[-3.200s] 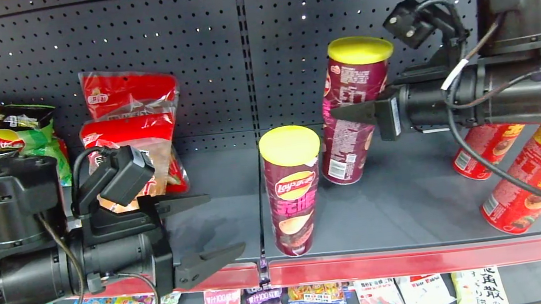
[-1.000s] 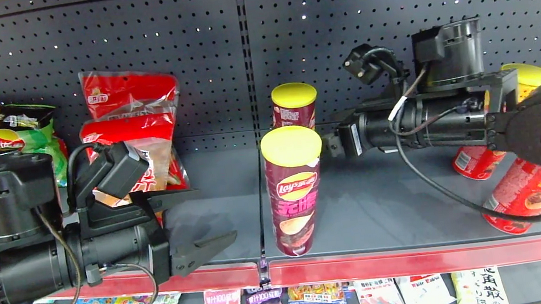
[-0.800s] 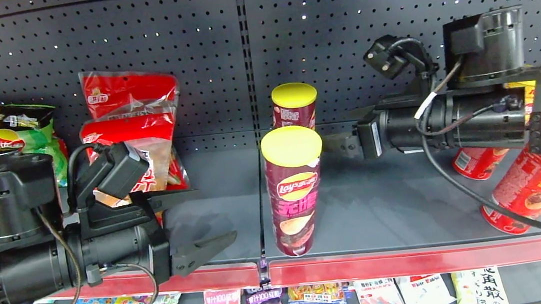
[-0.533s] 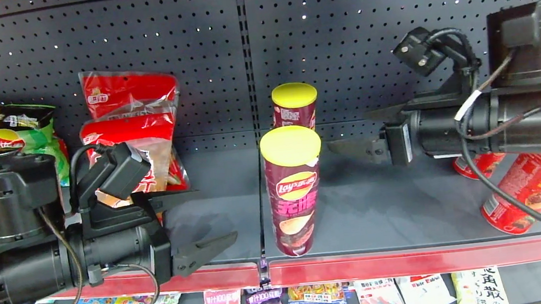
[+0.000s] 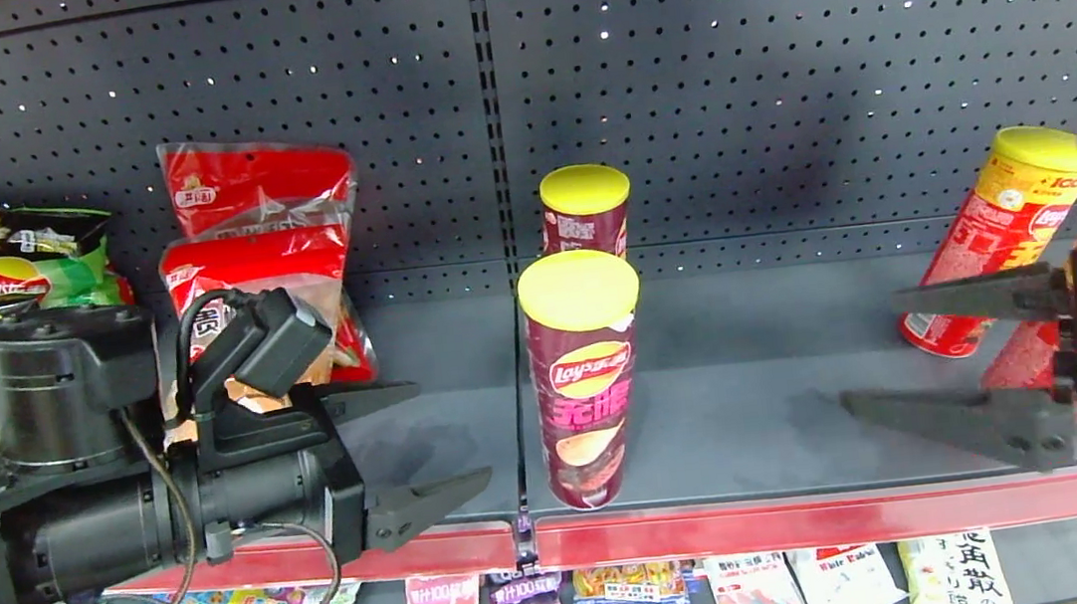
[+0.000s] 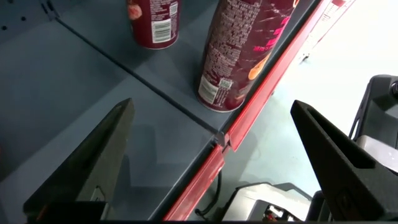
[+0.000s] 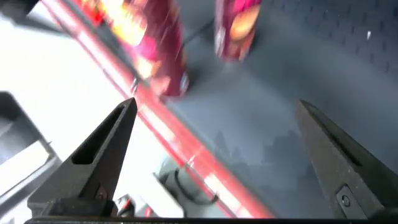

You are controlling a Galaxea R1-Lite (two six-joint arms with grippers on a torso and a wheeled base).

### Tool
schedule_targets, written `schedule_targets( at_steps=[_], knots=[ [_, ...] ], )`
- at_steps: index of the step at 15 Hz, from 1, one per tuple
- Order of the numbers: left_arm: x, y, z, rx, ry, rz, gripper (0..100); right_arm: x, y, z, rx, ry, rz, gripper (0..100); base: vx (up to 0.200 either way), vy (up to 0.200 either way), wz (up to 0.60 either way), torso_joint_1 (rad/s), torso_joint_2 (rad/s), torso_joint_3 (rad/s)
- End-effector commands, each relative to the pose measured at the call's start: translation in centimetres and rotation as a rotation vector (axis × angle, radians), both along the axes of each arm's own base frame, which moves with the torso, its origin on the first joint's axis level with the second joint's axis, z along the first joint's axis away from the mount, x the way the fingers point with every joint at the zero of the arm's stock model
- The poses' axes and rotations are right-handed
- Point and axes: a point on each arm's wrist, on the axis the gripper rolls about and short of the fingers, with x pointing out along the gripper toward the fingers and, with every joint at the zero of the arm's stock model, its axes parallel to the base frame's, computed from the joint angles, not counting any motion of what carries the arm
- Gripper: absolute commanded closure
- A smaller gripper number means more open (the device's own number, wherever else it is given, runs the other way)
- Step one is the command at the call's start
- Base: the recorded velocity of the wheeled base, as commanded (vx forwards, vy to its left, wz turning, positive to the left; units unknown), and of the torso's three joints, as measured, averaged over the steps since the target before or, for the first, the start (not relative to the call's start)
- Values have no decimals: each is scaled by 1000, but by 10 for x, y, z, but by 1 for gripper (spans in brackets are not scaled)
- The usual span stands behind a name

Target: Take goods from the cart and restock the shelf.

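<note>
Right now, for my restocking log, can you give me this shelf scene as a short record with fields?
shelf: dark grey, red front edge
front maroon can: upright near the front edge, yellow lid
rear maroon can: upright, behind the front one
red cans: two, tilted, at the right
snack bags: at the left, against the back panel
left gripper: open, empty
right gripper: open, empty

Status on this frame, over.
Left gripper open, right gripper open, both unloaded. Front purple can, rear purple can upright on shelf. Red can leans near right gripper.
</note>
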Motion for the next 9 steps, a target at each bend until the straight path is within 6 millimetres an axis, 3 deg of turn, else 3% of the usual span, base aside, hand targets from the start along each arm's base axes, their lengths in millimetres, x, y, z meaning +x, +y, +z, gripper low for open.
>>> schedule_targets(
  at_steps=[1,4,6,9],
  knots=[
    [11,-10,-7,15,27,-17,0,-56,-34,-15,25,-37,-1,0,0,0,0,0,0,0],
    [16,-13,-16,44,34,-28,0,-70,-46,-17,67,-54,-63,0,0,0,0,0,0,0],
    [26,-19,-25,74,38,-41,0,-75,-56,-16,98,-70,-171,0,0,0,0,0,0,0],
    [41,-26,-26,78,31,-37,0,-78,-60,-16,106,-79,-201,0,0,0,0,0,0,0]
  ],
)
